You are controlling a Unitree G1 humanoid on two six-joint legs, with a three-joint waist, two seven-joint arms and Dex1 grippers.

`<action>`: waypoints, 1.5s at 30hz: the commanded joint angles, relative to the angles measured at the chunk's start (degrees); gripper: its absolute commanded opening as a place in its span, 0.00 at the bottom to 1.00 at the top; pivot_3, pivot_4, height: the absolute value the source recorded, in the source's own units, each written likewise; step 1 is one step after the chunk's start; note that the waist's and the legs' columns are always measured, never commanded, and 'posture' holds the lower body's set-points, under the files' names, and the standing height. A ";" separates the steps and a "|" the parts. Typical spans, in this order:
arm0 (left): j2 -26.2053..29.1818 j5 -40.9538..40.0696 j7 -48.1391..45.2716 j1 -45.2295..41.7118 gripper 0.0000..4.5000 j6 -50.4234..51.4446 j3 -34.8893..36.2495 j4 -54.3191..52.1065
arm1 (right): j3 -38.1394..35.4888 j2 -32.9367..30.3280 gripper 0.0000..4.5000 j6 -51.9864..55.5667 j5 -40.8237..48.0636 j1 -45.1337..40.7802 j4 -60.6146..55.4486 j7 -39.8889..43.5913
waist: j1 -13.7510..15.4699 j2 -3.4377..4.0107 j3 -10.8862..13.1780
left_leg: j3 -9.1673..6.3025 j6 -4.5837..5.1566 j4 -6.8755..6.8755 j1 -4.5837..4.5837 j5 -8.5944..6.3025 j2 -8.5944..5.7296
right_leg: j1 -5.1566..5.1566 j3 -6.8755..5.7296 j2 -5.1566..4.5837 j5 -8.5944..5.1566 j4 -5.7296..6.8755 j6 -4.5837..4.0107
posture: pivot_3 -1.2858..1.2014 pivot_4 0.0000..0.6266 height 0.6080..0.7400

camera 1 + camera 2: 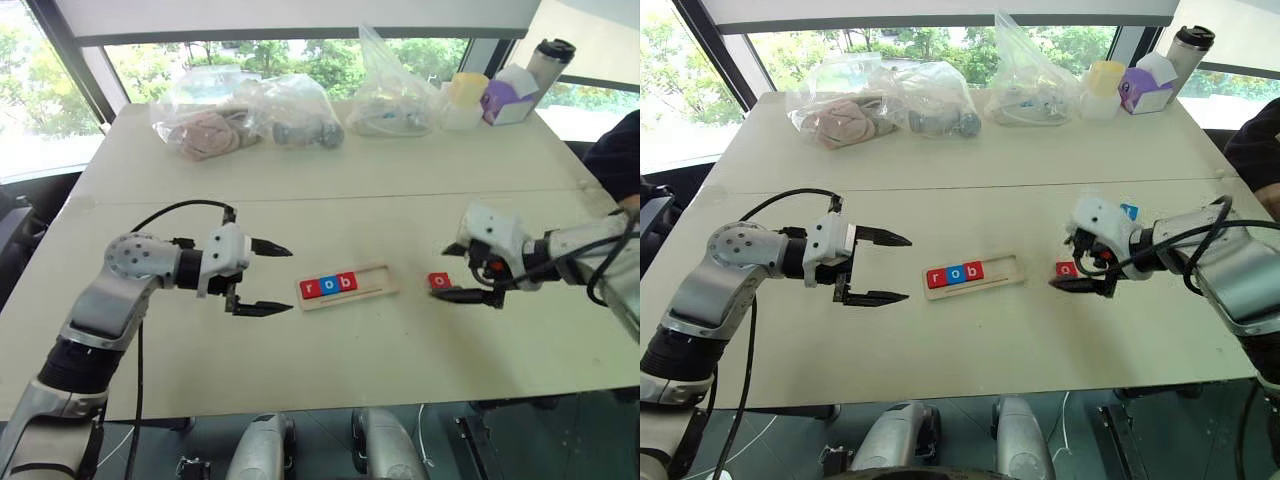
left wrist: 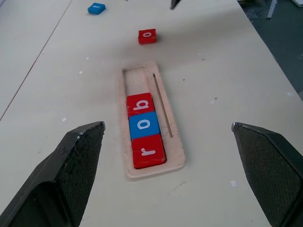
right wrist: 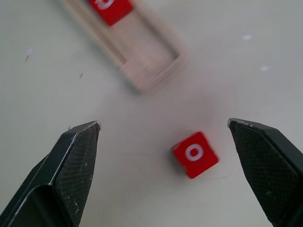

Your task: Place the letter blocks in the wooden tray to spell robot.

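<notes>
The wooden tray lies in the middle of the table, holding three letter blocks: red r, blue o and red b. Its right end is bare. A loose red o block lies on the table to the right of the tray. My right gripper hovers open just above this block, and in the right wrist view the red o block lies free between the spread fingers. A blue block lies farther back, behind the right wrist. My left gripper stands open left of the tray, holding nothing.
Several clear plastic bags of items lie along the table's far side. A yellow-lidded container, a purple-and-white box and a flask stand at the far right corner. A person's dark sleeve shows at the right edge.
</notes>
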 commanded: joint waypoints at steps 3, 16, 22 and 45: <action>0.58 -0.62 -0.54 -1.30 1.00 -0.18 0.69 -1.43 | 3.93 1.86 0.99 -20.23 -7.88 -1.81 11.62 8.12 | 0.21 0.00 0.00 | -0.02 0.00 0.01 0.02 0.00 0.01 | -0.01 0.00 0.01 0.02 0.05 0.03 | 0.52 0.24 1.00; 2.13 -2.45 -0.20 0.00 1.00 2.88 1.26 -4.45 | 5.74 9.84 0.99 -32.21 -17.62 -7.25 30.89 9.51 | 0.26 0.01 0.00 | -0.02 -0.02 0.05 0.04 0.01 0.00 | 0.01 0.00 -0.02 -0.02 0.10 -0.07 | 0.52 0.24 1.00; 2.44 -2.51 0.03 0.12 1.00 2.88 1.33 -4.74 | 5.29 11.46 0.99 -33.06 -19.54 -8.89 34.44 9.57 | 0.27 0.01 0.00 | -0.01 -0.02 0.05 0.04 0.01 0.00 | 0.01 0.00 -0.02 0.02 0.12 -0.02 | 0.52 0.24 1.00; 1.73 -2.00 1.33 -0.39 1.00 2.20 1.11 -4.37 | 5.16 13.14 0.25 -33.42 -22.82 -11.65 36.89 10.40 | 0.21 0.00 -0.01 | -0.03 -0.03 0.09 0.56 0.02 -0.02 | 0.52 0.03 -0.08 -0.02 0.17 -0.13 | 0.52 0.24 1.00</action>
